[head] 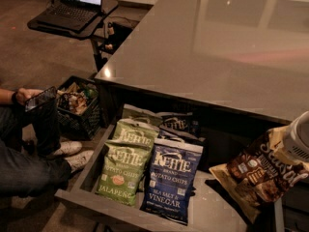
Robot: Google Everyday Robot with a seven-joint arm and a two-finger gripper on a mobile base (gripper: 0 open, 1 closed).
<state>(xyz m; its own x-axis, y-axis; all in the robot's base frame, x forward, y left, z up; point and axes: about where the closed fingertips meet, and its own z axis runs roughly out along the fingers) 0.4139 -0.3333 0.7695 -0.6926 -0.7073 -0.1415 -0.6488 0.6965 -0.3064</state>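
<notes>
At the right edge my gripper (295,144), on the white arm end, is shut on the top of a brown snack bag (260,170). The bag hangs tilted above the right side of the open drawer (77,197). Left of it, in the drawer, stand a green Kettle jalapeño chip bag (123,170) and a blue Kettle sea salt and vinegar bag (171,180). Further Kettle bags (176,123) sit behind them. The gripper's tips are hidden by the brown bag.
The grey countertop (217,47) overhangs the drawer's back. A seated person (29,153) holding a phone (39,98) is at the left, beside a black crate (79,108) of snacks. A laptop (72,6) rests on a stand at the far left.
</notes>
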